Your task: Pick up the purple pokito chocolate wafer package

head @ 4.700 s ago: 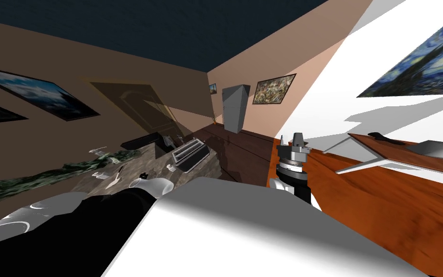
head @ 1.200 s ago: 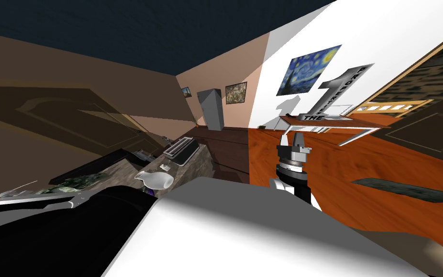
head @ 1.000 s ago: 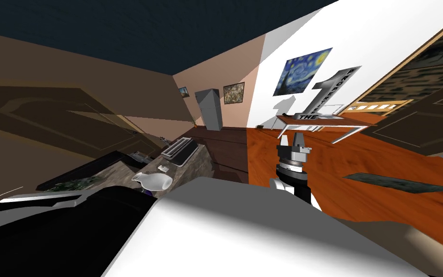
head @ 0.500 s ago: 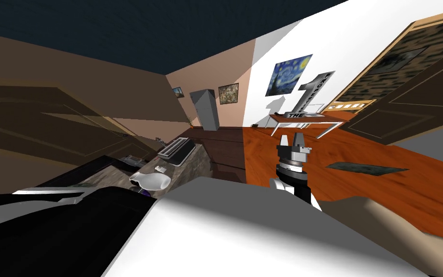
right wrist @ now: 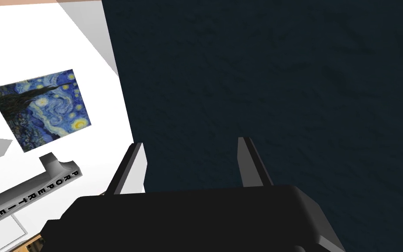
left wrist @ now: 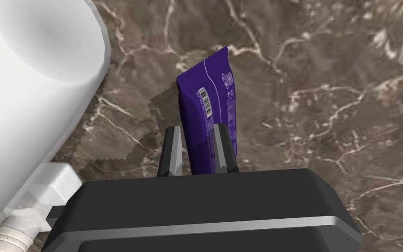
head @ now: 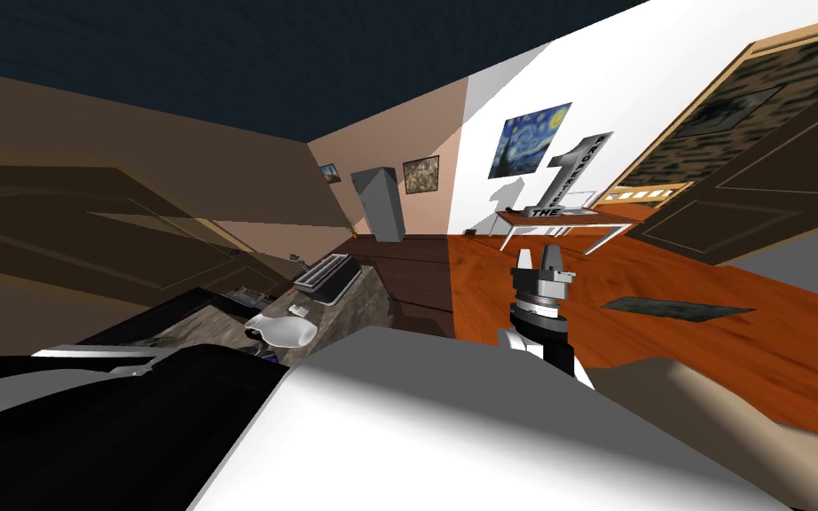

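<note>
Left wrist view: downward-pointing left jaws grip the purple package (left wrist: 206, 124).

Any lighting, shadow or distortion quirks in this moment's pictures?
Head view: the wide lens splays and tilts the room; the left wall is dim, the wooden floor bright. Left wrist view: a jagged-edged shadow lies on the marble counter beside the purple package in the left gripper. Right wrist view: the open right gripper is lit unevenly.
</note>
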